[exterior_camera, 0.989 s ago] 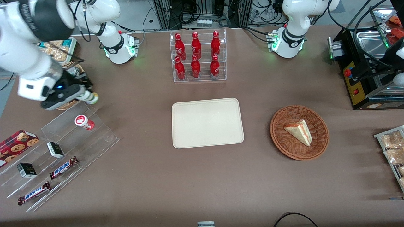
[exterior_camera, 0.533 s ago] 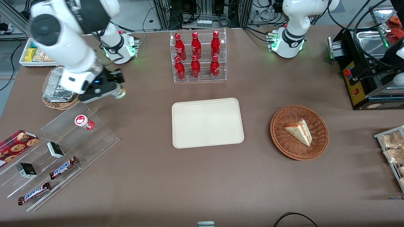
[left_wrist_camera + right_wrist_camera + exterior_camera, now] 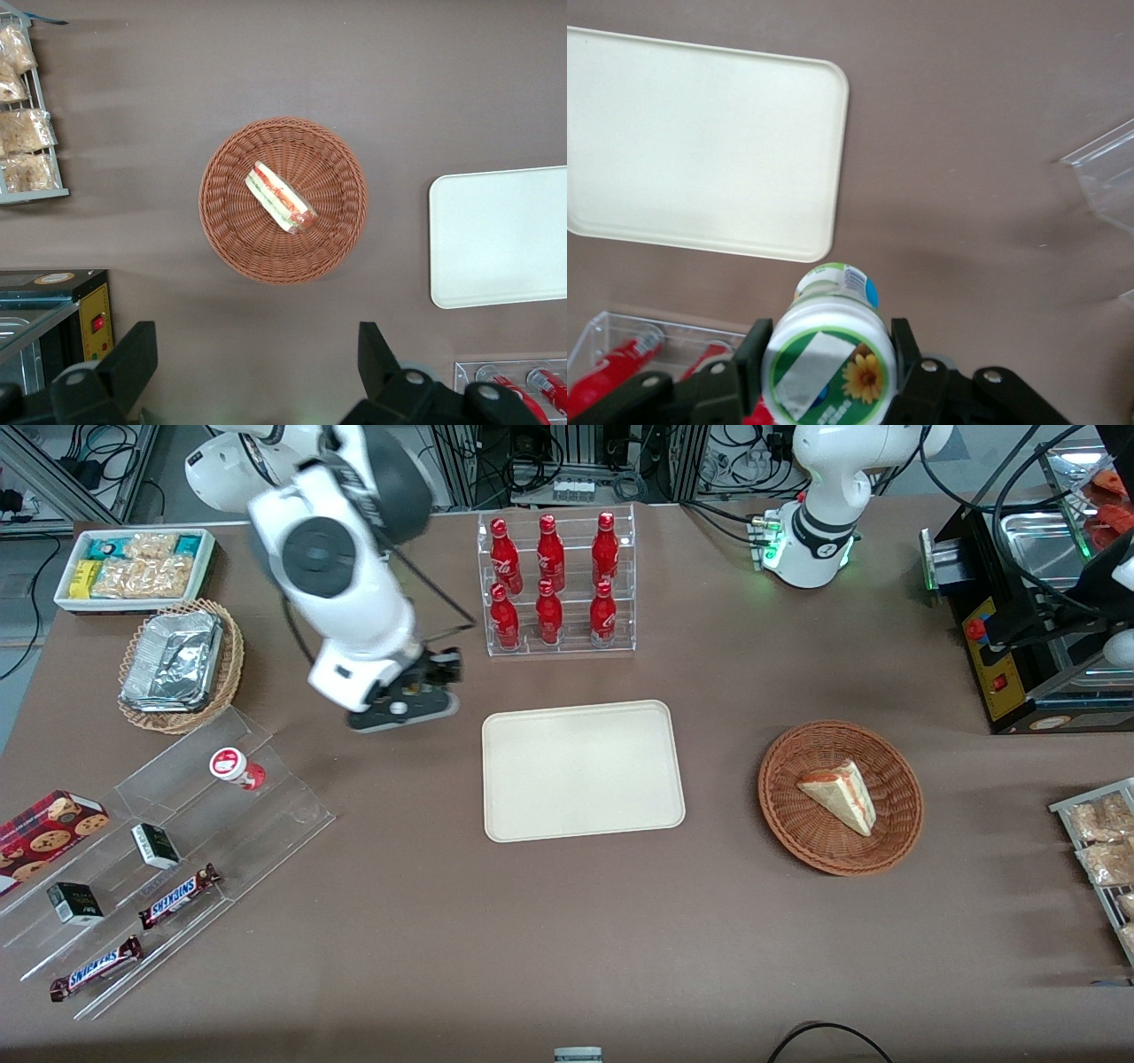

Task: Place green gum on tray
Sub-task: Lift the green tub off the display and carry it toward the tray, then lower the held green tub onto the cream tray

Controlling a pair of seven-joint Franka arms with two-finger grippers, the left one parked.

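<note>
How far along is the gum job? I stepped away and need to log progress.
Done: the small white green-banded gum bottle is off the clear stepped rack, where the red-lidded bottle, two small boxes and two chocolate bars remain. In hand: the right arm's hand grips it above bare table, beside the cream rectangular tray, toward the working arm's end. Left: carry it over the tray, lower, release; nothing lies on the tray.

table (image 3: 567,921): brown, matte | cable racks (image 3: 567,460) past its edge | light: even, soft shadows
</note>
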